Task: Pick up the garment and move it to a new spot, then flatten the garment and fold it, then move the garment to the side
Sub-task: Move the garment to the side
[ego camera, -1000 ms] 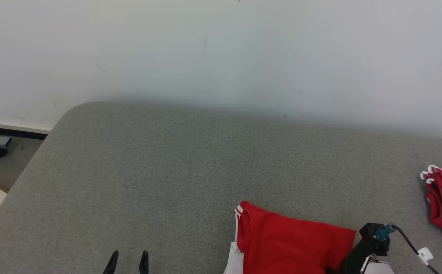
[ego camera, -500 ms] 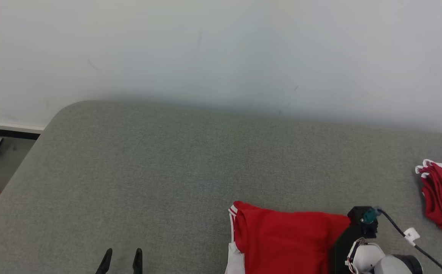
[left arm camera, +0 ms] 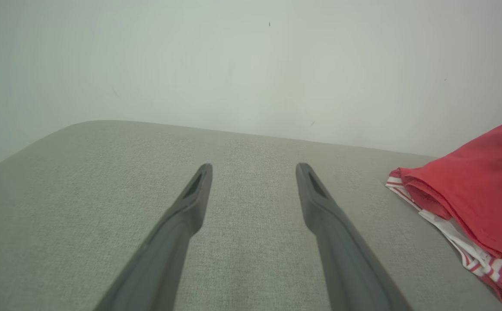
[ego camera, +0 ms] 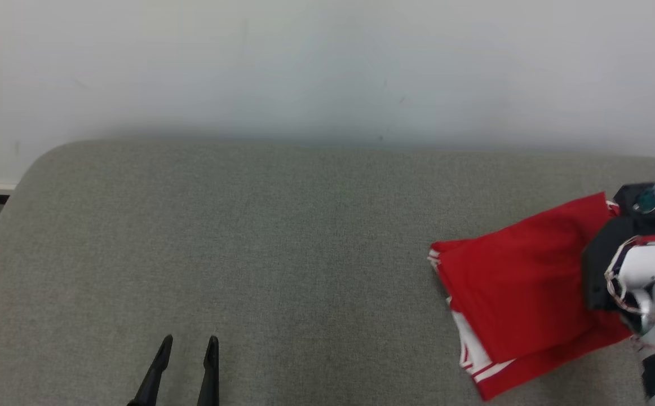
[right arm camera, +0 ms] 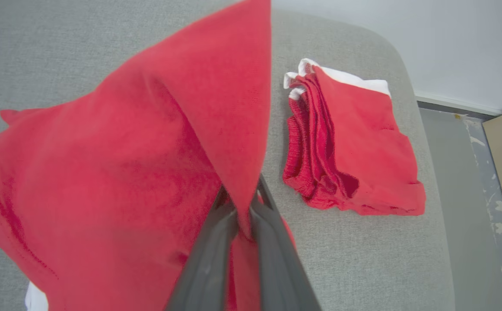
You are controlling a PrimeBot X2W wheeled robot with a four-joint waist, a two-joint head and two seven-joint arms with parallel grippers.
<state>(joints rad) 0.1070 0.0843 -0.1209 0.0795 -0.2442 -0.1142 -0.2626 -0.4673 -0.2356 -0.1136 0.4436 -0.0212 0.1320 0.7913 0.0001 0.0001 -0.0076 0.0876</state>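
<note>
The garment (ego camera: 519, 287) is a folded red piece with white striped trim, at the right of the grey cushioned surface (ego camera: 248, 254). In the right wrist view my right gripper (right arm camera: 244, 196) is shut on a fold of the garment (right arm camera: 125, 172), which drapes up and over the fingers. The head view shows the right wrist (ego camera: 637, 265) over the garment's right edge, fingers hidden. My left gripper (ego camera: 190, 340) hovers low at the front left, open and empty. The left wrist view looks past the left gripper (left arm camera: 254, 168) to the garment (left arm camera: 484, 185) at its far right.
A second pile of folded red and white cloth (right arm camera: 354, 142) lies near the surface's rounded right end. Beyond that end is bare floor (right arm camera: 462, 172). A pale wall (ego camera: 327, 67) runs along the back of the surface.
My right gripper shut on the garment and carried it to the right and farther back. The head camera has turned right. The left gripper stays open.
</note>
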